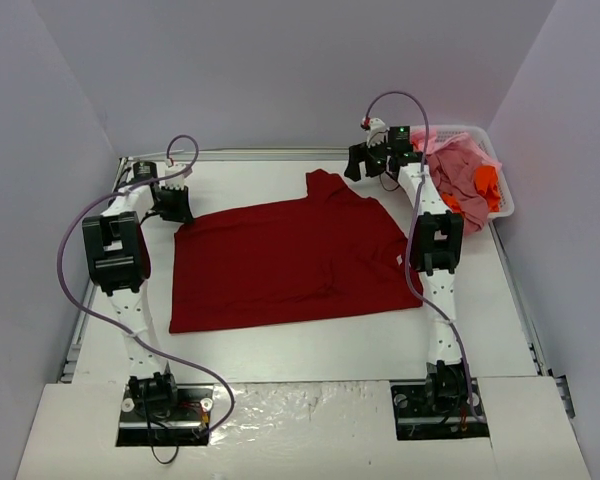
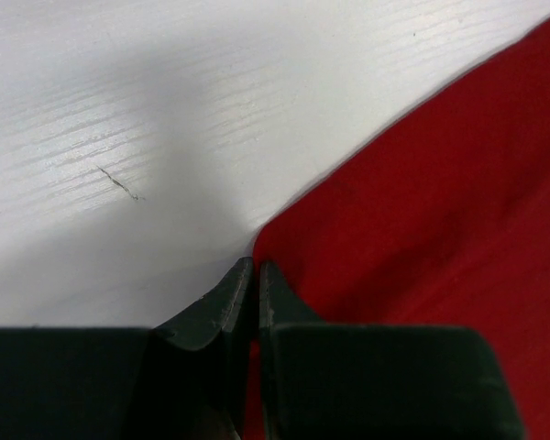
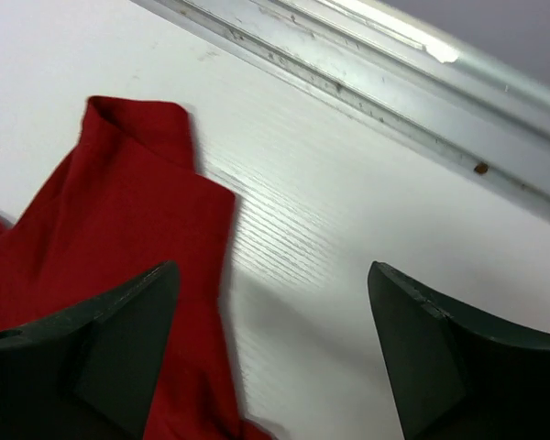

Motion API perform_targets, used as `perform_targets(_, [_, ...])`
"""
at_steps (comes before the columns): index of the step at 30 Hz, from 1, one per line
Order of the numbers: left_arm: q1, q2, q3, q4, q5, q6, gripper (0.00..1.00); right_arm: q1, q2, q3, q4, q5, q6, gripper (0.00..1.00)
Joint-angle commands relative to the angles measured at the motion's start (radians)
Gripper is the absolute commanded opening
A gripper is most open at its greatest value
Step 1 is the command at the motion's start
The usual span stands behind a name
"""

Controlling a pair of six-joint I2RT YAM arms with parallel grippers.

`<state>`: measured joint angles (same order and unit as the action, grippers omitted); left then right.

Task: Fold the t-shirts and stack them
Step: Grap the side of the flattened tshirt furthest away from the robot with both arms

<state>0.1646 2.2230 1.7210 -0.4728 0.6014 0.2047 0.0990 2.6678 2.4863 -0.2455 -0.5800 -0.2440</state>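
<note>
As left hand (image 2: pixel 255 275) pinches shirt (image 2: pixel 422 229) corner, right hand (image 3: pixel 273 269) gapes

No legible text, brand, number or sign in any of the 3 views. Pale speck (image 1: pixel 395 259) on the red t-shirt (image 1: pixel 280 260), nearer the right gripper (image 3: pixel 273 268): too small to read.

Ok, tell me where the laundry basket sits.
In the top view the white basket sits at the far right corner of the table, right of the right arm's fingers and beyond the red t-shirt.
</note>
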Motion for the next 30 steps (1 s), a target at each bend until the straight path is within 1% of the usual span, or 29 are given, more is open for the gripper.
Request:
perform_targets(1, [-0.007, -0.037, -0.020, -0.035, -0.014, -0.007, 0.02, -0.031, 0.043, 0.036, 0.100, -0.118, 0.211, 0.80])
perform_targets(5, [-0.011, -0.055, -0.031, -0.026, -0.009, -0.008, 0.02, -0.048, 0.075, 0.034, 0.173, -0.199, 0.334, 0.79])
perform_targets(9, [-0.013, -0.068, -0.035, -0.026, 0.004, -0.010, 0.02, -0.053, 0.110, 0.039, 0.225, -0.297, 0.399, 0.79])
perform_targets(14, [-0.010, -0.074, -0.051, -0.017, 0.006, -0.004, 0.03, -0.048, 0.150, 0.037, 0.290, -0.377, 0.466, 0.80])
perform_targets(18, [-0.010, -0.056, -0.040, -0.039, 0.021, 0.007, 0.02, -0.035, 0.168, 0.039, 0.314, -0.406, 0.497, 0.81])
perform_targets(30, [0.006, -0.059, -0.063, -0.021, 0.041, 0.007, 0.03, -0.007, 0.256, 0.072, 0.342, -0.397, 0.509, 0.86])
